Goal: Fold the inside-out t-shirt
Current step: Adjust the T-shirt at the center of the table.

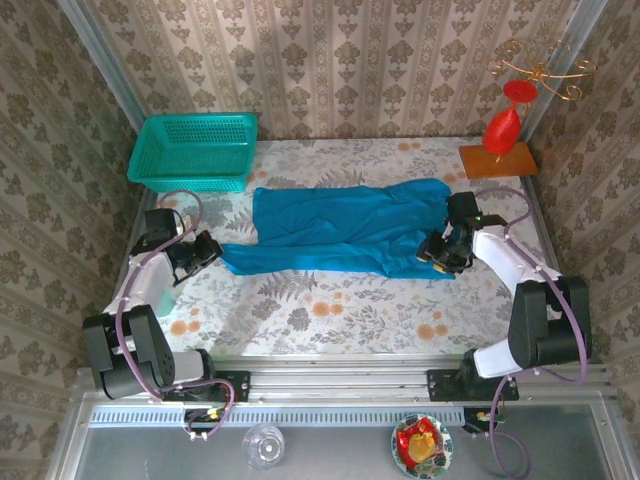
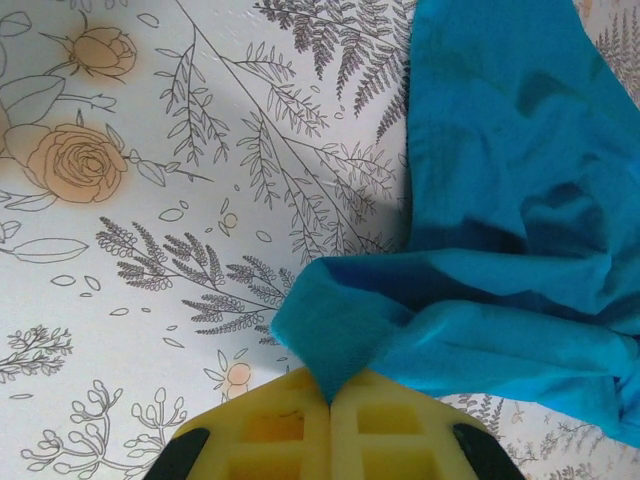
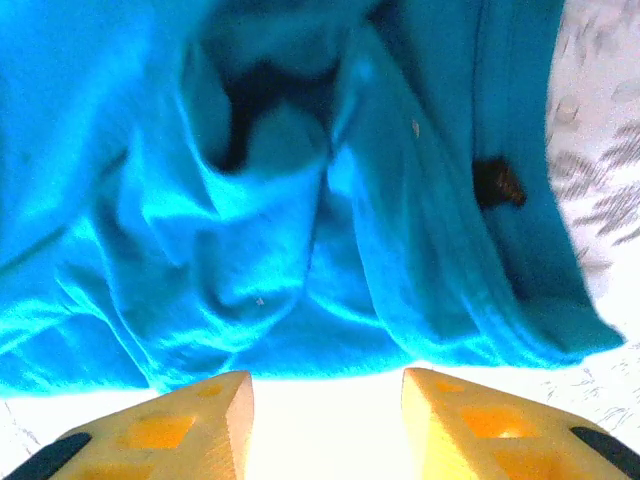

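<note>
The inside-out t-shirt [image 1: 345,231] is bright blue and lies stretched left to right across the middle of the flowered table. My left gripper [image 1: 207,250] is shut on the shirt's left tip; in the left wrist view the yellow jaws [image 2: 330,400] pinch a point of blue cloth [image 2: 520,250]. My right gripper [image 1: 440,252] sits at the shirt's right end. In the right wrist view its yellow fingers [image 3: 325,385] stand apart with bare table between them, and the bunched shirt edge [image 3: 300,250] lies just beyond the tips.
A teal mesh basket [image 1: 193,150] stands at the back left. A red ornament on a wooden base [image 1: 498,158] stands at the back right. Wallpapered walls close in three sides. Bare tablecloth [image 1: 330,305] lies in front of the shirt.
</note>
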